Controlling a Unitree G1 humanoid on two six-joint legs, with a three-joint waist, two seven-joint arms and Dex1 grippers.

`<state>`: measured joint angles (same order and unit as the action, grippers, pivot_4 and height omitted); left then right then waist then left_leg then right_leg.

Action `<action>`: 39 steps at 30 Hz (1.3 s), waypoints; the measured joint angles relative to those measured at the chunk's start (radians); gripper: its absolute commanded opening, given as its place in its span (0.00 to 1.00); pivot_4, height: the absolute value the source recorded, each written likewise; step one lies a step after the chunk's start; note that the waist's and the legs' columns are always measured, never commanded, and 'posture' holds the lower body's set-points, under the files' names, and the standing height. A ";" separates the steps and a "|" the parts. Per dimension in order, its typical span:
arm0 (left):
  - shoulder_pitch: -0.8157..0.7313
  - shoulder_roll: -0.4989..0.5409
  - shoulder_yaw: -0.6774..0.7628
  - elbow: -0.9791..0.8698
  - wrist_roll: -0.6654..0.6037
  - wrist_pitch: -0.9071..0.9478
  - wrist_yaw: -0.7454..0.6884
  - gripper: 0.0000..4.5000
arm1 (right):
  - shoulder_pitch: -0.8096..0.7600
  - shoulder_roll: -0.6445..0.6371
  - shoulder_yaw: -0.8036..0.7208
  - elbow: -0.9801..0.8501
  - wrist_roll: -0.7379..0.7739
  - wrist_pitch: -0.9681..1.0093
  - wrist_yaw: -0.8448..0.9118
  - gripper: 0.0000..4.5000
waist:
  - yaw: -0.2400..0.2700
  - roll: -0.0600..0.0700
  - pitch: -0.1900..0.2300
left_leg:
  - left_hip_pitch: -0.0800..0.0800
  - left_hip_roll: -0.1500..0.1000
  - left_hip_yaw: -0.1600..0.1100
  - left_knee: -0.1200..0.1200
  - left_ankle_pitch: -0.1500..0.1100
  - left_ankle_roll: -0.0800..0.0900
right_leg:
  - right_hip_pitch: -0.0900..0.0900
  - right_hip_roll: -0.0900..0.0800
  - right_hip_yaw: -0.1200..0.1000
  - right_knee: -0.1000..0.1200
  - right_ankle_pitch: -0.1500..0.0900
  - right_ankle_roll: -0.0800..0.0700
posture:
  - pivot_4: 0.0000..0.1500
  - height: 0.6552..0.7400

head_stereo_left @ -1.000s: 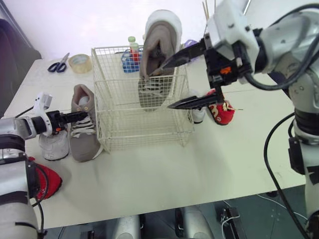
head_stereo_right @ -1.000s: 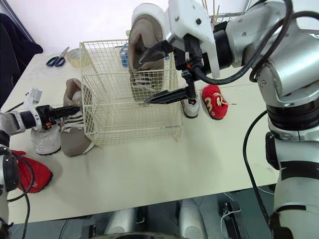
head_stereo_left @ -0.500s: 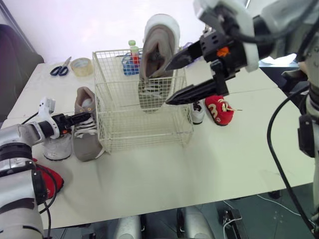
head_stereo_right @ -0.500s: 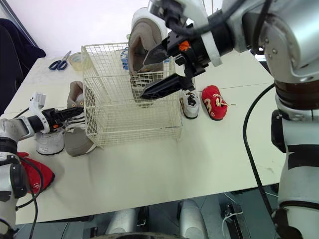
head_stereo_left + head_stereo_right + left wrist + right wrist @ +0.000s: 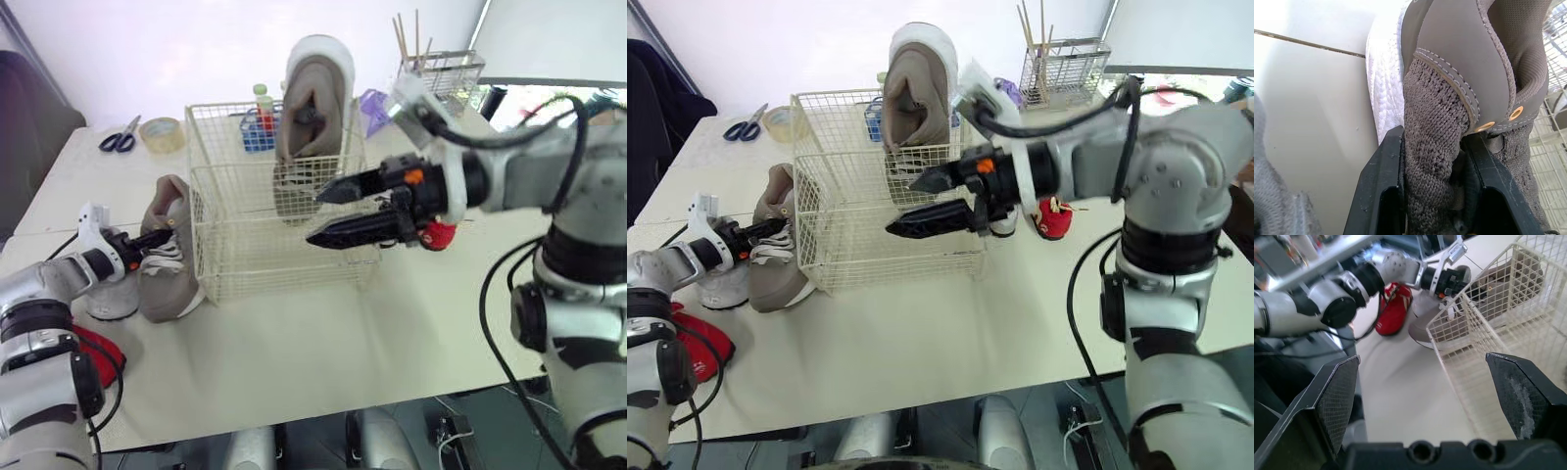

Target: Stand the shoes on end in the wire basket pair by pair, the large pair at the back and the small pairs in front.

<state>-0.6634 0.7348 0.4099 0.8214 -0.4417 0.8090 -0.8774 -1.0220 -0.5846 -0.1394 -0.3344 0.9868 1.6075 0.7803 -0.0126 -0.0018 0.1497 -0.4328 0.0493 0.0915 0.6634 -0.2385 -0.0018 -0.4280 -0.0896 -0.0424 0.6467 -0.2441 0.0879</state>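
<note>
Left gripper (image 5: 157,237) is clamped on the side wall of the large grey shoe (image 5: 168,269). The shoe lies on the table just beside the wire basket (image 5: 284,266), on its left, toe toward the robot. Lift it rightward over the wall — its mate (image 5: 312,108) stands at the back. Right gripper (image 5: 315,217) hangs spread.

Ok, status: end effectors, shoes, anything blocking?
Left end effector shut on grey shoe beside wire basket. Right end effector open, near basket front. Second grey shoe stands inside.
</note>
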 measured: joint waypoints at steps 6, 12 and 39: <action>0.083 0.002 0.079 -0.121 -0.050 0.047 0.089 0.17 | 0.160 0.054 -0.068 -0.120 0.045 0.000 -0.196 1.00 | -0.027 0.000 0.000 | 0.006 0.002 0.001 -0.003 -0.001 0.001 | 0.000 0.000 0.002 0.002 0.000 0.000 | 1.00 1.00; 0.225 -0.116 0.217 -0.389 -0.135 0.033 0.254 0.17 | 0.222 0.087 -0.099 -0.182 0.097 -0.002 -0.321 1.00 | -0.029 -0.001 0.001 | 0.005 0.002 0.001 -0.004 -0.001 0.001 | 0.000 -0.002 0.002 -0.001 0.000 0.000 | 1.00 1.00; -0.327 0.002 0.102 -0.770 -0.247 -0.382 0.342 0.17 | 0.442 -0.180 -0.117 -0.070 0.056 -0.467 -0.052 1.00 | 0.027 -0.032 0.016 | -0.005 -0.003 -0.002 0.001 -0.003 0.005 | 0.005 -0.006 -0.005 -0.017 0.003 0.001 | 1.00 1.00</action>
<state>-0.9908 0.7372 0.5120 0.0514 -0.6889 0.4267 -0.5350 -0.5799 -0.7650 -0.2565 -0.4040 1.0423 1.1409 0.7285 0.0146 -0.0335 0.1653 -0.4377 0.0463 0.0899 0.6645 -0.2410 0.0037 -0.4228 -0.0958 -0.0470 0.6302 -0.2411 0.0892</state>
